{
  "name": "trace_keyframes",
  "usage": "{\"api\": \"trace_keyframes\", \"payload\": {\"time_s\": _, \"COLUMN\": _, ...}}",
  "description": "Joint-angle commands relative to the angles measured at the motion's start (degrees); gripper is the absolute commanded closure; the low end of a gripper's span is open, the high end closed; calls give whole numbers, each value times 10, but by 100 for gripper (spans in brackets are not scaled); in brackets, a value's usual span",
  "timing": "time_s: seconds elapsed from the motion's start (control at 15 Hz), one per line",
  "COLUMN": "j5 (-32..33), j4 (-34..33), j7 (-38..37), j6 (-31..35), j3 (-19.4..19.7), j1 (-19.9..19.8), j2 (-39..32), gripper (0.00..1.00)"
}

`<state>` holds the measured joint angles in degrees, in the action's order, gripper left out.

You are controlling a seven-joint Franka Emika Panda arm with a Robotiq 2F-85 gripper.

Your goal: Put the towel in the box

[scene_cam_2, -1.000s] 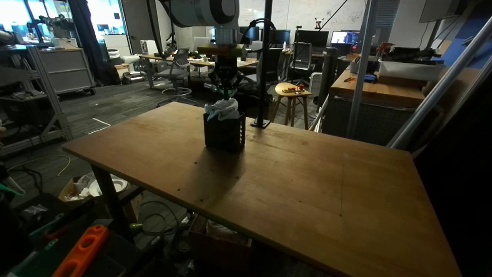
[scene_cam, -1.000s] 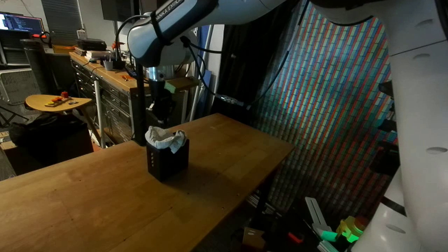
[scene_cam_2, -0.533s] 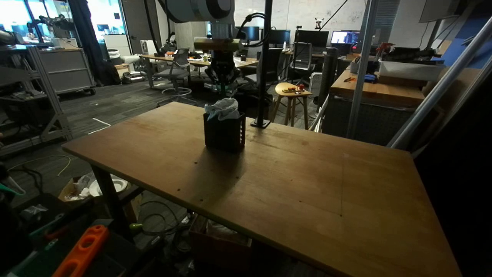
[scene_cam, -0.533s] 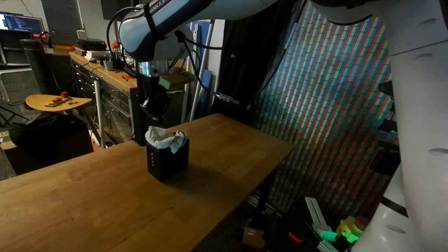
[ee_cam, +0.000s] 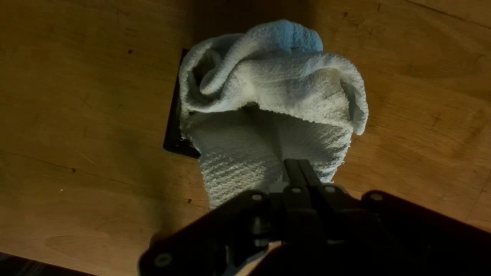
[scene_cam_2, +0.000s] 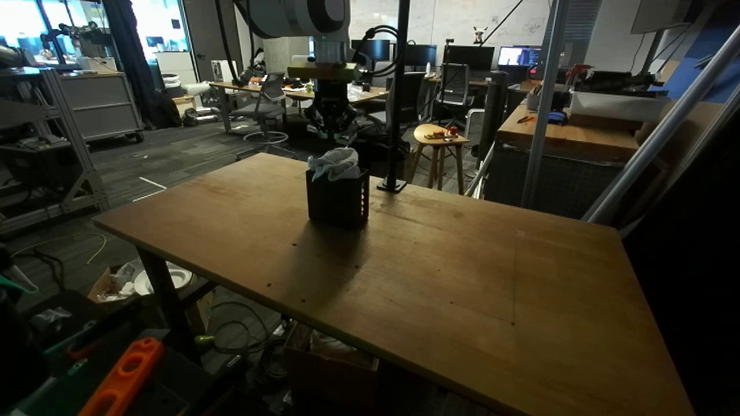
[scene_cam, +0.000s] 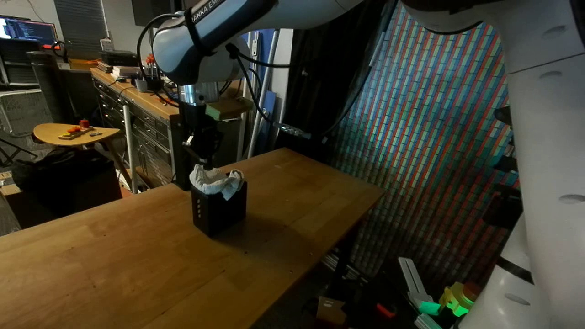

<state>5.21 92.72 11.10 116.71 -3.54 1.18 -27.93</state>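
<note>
Towel (ee_cam: 268, 90), pale and bunched, sits in the mouth of a black box (scene_cam: 219, 214) on the wooden surface (scene_cam: 292, 196), one flap hanging over the side. Over the last second the end effector (ee_cam: 297, 161), pressed together and apparently empty, has shifted sideways near it; the towel has stayed put, so it is probably free, perhaps wanting a tuck deeper. On the arm (scene_cam: 265, 16), part of "FRANKA EMIKA" is readable.

White towel (ee_cam: 295, 82), black box (scene_cam: 219, 212), black gripper (ee_cam: 298, 162), brown table (scene_cam: 137, 269) — backdrop (scene_cam: 425, 137) in red, green, blue stripes.
</note>
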Motion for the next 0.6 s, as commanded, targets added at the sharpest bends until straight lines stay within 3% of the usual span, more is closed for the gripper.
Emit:
{"api": "trace_keyframes", "payload": {"time_s": 0.0, "j5": 2, "j4": -3, "j7": -14, "j6": -6, "j3": 5, "j1": 6, "j2": -1, "gripper": 95}}
{"api": "trace_keyframes", "payload": {"time_s": 0.53, "j5": -2, "j4": 17, "j7": -5, "j6": 26, "j3": 13, "j1": -8, "j2": -15, "gripper": 95}}
